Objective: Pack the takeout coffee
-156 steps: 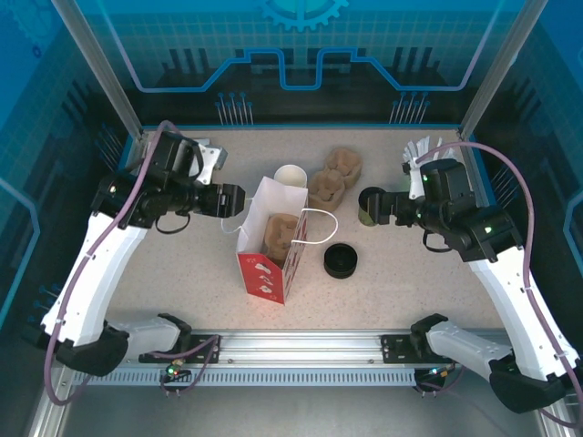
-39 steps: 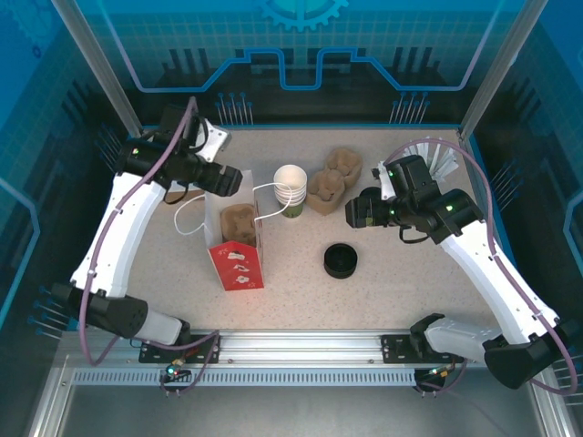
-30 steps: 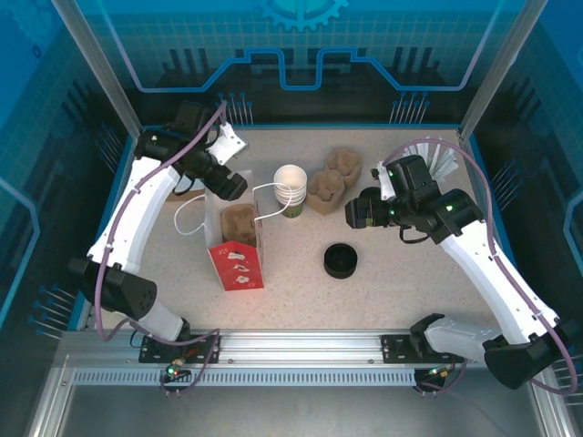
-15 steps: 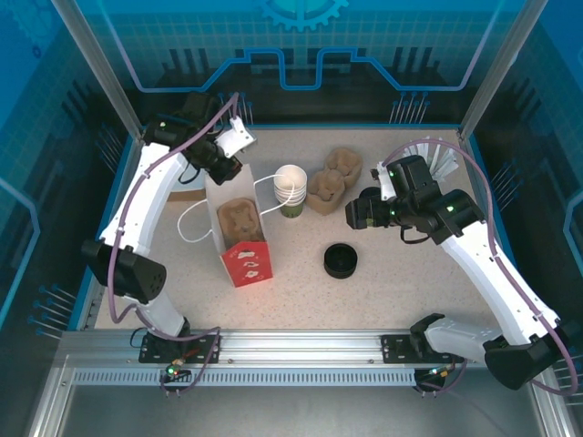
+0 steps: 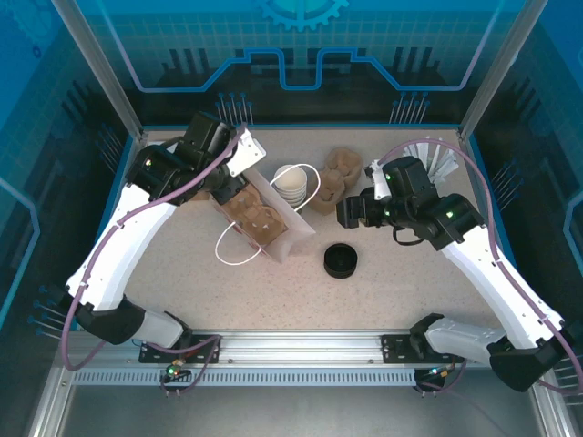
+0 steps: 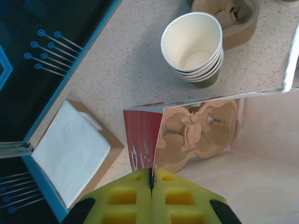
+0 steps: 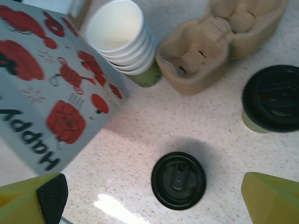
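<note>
From overhead you cannot make out the fingertips of your left gripper (image 5: 233, 187): the wrist body covers them at the far-left rim of the paper bag (image 5: 290, 228). The left wrist camera settles it, with the yellow pads (image 6: 124, 201) pressed together on the bag's thin edge, pinching it. The bag leans over with its mouth open, and its wall hides part of the pulp carrier (image 6: 194, 133) inside. The takeout coffee cup (image 5: 291, 182) stands outside the bag, just beside its far side and apart from both grippers; you cannot tell whether it touches the bag. You see mostly its white rim and inside, with several rims nested one above another and a sliver of green wall low down. Your right gripper (image 5: 351, 215) hangs to the right of the bag, jaws wide apart with nothing between them; in its own camera the fingers (image 7: 273, 200) are cropped at the lower corners. A loose black lid (image 7: 178, 180) lies on the table right of the bag. A lidded cup (image 7: 272, 95), farther right of the bag, is cut off by the frame edge. More pulp carriers (image 7: 219, 42) sit past the coffee cup from the bag. On the bag's side you can read "Happy" upside down among red drawings; other letters beside it are cut off and unreadable. A napkin box (image 6: 70, 151) lies left of the bag.
</note>
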Available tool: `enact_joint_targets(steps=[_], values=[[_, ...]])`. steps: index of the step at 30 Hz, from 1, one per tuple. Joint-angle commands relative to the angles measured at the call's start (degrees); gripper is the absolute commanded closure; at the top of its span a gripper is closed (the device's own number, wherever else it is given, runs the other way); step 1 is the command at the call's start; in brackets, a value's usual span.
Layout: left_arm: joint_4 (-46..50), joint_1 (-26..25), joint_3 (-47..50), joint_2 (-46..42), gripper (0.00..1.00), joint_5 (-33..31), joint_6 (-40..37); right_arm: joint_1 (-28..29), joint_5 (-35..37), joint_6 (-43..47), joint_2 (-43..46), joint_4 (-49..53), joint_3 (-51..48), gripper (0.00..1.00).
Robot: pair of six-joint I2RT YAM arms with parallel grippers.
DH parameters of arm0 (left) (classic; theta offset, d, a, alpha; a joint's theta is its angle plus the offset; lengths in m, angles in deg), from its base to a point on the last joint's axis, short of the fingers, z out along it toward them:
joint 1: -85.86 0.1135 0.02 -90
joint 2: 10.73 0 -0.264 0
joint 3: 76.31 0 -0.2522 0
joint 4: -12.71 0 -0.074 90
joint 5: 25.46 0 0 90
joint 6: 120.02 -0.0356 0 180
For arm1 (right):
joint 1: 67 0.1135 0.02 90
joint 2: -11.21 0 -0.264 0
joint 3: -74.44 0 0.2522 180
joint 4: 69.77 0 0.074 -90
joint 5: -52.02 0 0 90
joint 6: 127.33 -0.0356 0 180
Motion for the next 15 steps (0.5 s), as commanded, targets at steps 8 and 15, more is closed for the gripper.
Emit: enact_joint_targets(steps=[8,15], values=[[1.4,-1.1,-2.2,2.1,1.00,-2.6,12.7,8.1,0.3,-4.8,3.1,-5.7,5.4,0.28],[6.9,-1.1,-9.1,5.8,1.00,1.9,22.6,14.0,-2.1,-6.2,0.8,-6.5,8.6,0.57]])
